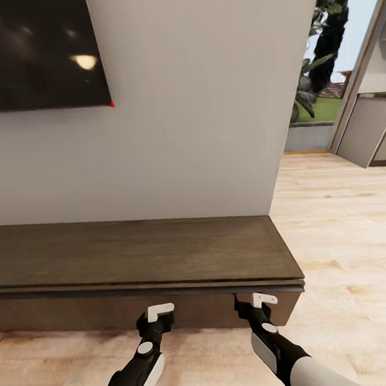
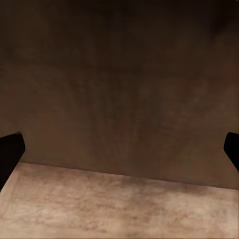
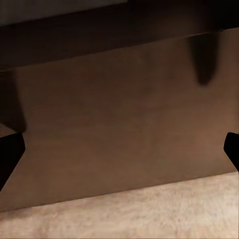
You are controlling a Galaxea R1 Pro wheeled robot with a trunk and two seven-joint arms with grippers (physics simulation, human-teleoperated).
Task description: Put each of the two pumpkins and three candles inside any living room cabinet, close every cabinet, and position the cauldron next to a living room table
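Facing the cabinet (image 1: 140, 259) at close range, both arms low in front of its dark front panel, probably lined up to work a drawer. Cabinet sits against the wall under the TV (image 1: 38, 51), drawer in front looks slightly open from the head view. Left claw (image 1: 159, 314) and right claw (image 1: 261, 301) are both spread wide, released, holding nothing; wrist views show fingertips at the frame edges with bare panel between. Contact with the panel: can't tell. Wooden floor (image 1: 345, 252) around the cabinet carries no task items.
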